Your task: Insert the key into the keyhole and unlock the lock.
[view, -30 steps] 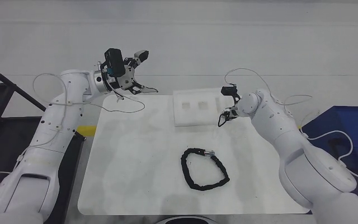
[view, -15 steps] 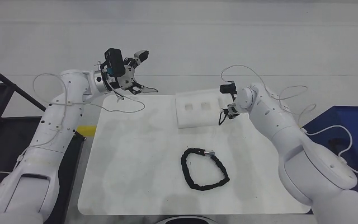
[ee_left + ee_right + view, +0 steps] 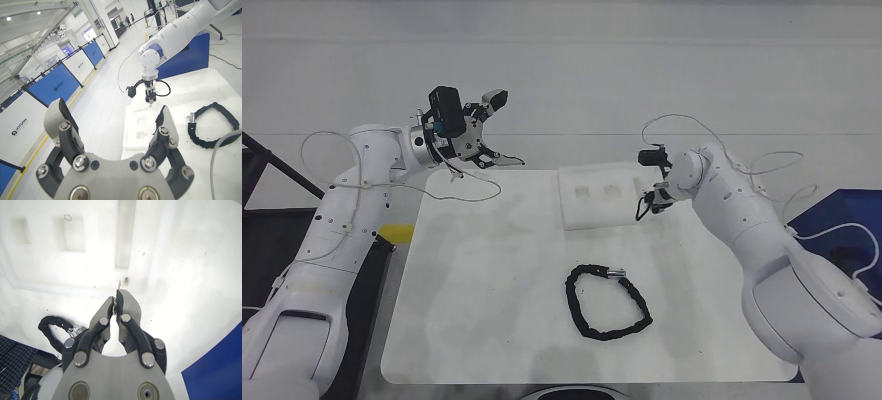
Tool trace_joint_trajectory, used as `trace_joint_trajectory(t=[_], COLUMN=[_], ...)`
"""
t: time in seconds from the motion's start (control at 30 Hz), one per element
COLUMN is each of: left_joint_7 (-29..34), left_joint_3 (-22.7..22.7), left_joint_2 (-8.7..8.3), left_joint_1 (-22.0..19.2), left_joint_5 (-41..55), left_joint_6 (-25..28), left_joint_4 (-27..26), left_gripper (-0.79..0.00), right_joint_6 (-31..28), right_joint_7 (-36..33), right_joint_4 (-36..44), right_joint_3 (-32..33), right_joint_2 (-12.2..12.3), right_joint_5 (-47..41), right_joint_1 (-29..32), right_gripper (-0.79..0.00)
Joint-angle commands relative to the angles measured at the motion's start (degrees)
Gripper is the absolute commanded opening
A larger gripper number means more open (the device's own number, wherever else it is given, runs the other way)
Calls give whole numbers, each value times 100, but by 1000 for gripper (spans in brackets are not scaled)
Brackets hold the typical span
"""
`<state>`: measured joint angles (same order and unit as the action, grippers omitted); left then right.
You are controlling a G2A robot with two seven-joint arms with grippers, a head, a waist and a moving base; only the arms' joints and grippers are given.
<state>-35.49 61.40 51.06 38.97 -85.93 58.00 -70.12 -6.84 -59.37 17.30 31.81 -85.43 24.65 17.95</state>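
A black fabric-covered chain lock (image 3: 607, 303) lies in a loop at the middle of the table, its metal lock cylinder (image 3: 616, 272) at the top of the loop. My right gripper (image 3: 115, 294) is shut on a small metal key (image 3: 119, 284), whose blade pokes out past the fingertips. It hangs just above the right end of a white foam tray (image 3: 592, 195). From the left wrist, the right gripper (image 3: 150, 103) points down at the tray, with the lock (image 3: 225, 113) beside it. My left gripper (image 3: 112, 106) is open and raised beyond the table's far left corner.
The foam tray (image 3: 47, 266) has two square pockets and a long slot; a thin metal ring (image 3: 67, 217) lies in one pocket. Off the table's right side stands a blue panel (image 3: 842, 220). A loose cable (image 3: 457, 190) droops over the far left corner.
The right arm has shifted slightly, still shut on the key by the tray's right end. The foam tray has slid a little to the right. The left arm is unmoved.
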Motion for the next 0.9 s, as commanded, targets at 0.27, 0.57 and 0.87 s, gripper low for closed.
trace_joint_trajectory(t=[0.27, 0.57, 0.87], left_joint_7=[0, 0, 0], left_joint_3=[0, 0, 0], left_joint_2=[0, 0, 0], left_joint_1=[0, 0, 0], left_joint_5=[0, 0, 0], left_joint_6=[0, 0, 0], left_joint_4=[0, 0, 0], left_gripper=[0, 0, 0], right_joint_6=[-506, -1434, -1602], right_joint_7=[-332, -840, -1551], right_joint_4=[377, 955, 2411], right_joint_3=[322, 1003, 1898], right_joint_2=[171, 559, 1157], right_joint_5=[-310, -1192, -1718], right_joint_1=[-62, 214, 807], right_gripper=[-785, -785, -785])
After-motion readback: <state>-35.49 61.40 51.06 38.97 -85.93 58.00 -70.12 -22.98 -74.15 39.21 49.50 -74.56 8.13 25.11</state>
